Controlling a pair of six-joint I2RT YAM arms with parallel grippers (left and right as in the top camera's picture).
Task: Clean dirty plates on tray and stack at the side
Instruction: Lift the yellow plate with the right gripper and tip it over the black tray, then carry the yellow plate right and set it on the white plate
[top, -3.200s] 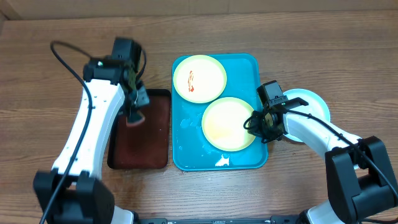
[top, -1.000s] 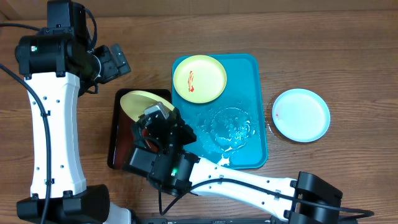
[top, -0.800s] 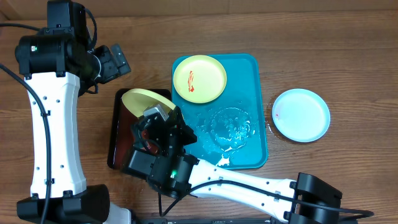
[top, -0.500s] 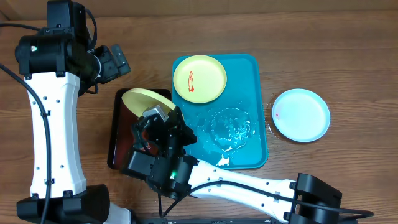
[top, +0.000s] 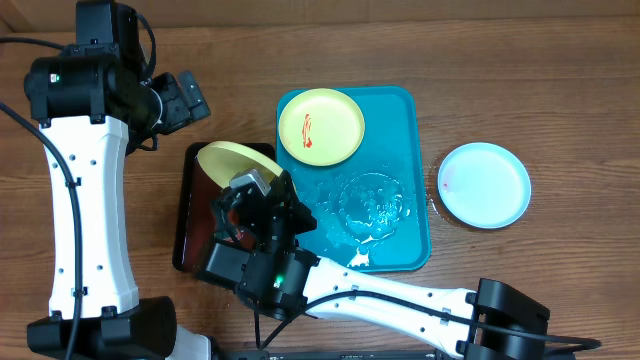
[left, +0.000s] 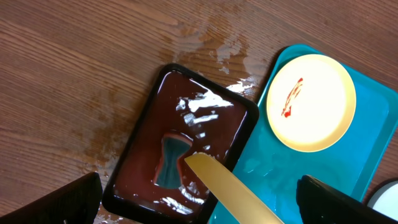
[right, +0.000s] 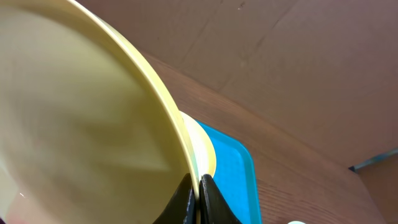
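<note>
My right gripper is shut on the rim of a yellow-green plate and holds it tilted on edge over the dark red-brown tray. In the right wrist view the fingers pinch that plate. A second yellow-green plate with a red smear lies at the far left of the turquoise tray. A light-blue plate rests on the table to the right of the tray. My left gripper hangs open and empty, high above the table's far left. Its view looks down on the held plate's edge.
The dark tray holds shiny liquid and a dark green hourglass-shaped sponge. Water is splashed on the wood beyond it. A wet patch and a white scrap lie on the turquoise tray.
Since the earliest frame my right gripper carried a yellow-green plate from the turquoise tray to above the dark tray, and my left gripper rose away from it. Nothing moved over the last second.
</note>
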